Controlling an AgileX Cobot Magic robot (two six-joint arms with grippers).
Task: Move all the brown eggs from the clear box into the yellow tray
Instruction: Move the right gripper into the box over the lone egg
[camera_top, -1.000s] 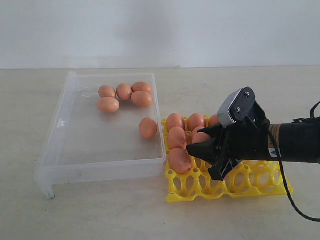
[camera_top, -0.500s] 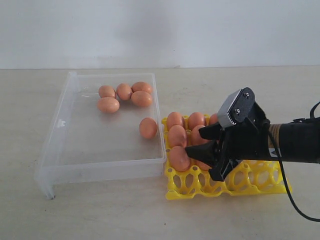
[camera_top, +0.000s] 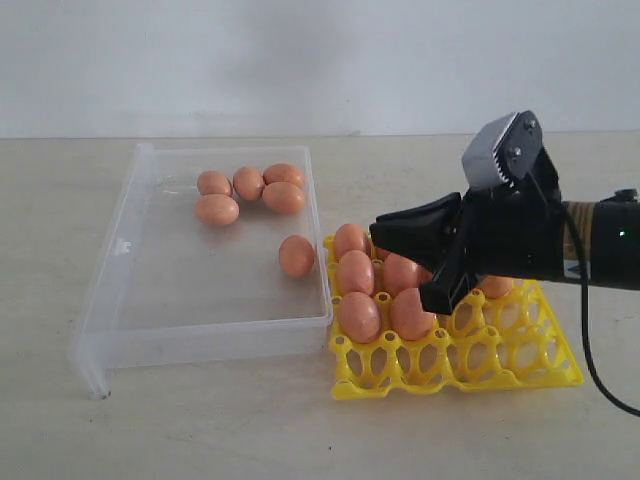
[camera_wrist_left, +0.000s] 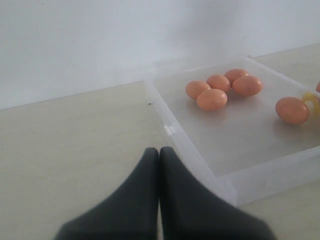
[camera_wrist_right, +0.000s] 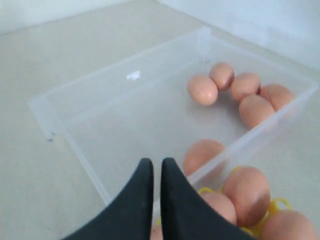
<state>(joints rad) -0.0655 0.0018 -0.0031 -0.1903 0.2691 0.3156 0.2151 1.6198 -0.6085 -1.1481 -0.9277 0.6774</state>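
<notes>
Surface (camera_top: 200, 430): pale and bare along the bottom of the exterior frame; it carries both containers.
Yellow tray (camera_top: 480, 365): lower right of the frame, set just beside the near right corner of the clear box (camera_top: 200, 335). We see its nearest row of cups unfilled.
Brown eggs (camera_top: 359, 316) in the tray: we count six showing, mostly on the tray's left side, with two in the second row from the front. More may sit behind the arm; we cannot tell.
Right tool (camera_wrist_right: 153, 165): hangs above the middle of the tray, centre right of the frame, pointing toward the box. Its jaws are drawn almost together with a sliver between them, gripping nothing.
Left tool (camera_wrist_left: 159, 151): outside the exterior frame. Its own camera shows the fingers pressed together and empty, over bare surface just outside a box wall.
Clear box: left of centre, with its near half holding nothing.
Lone egg (camera_top: 296, 255): inside the box near its right wall, just across that wall from the tray's far left corner.
Far cluster (camera_top: 248, 184): five eggs bunched at the upper end of the box, several touching.
Done so far: in our judgement the job is past halfway, with the tray's far rows filling first.
Left to do: six eggs wait in the box, and the open cups look enough for them.
</notes>
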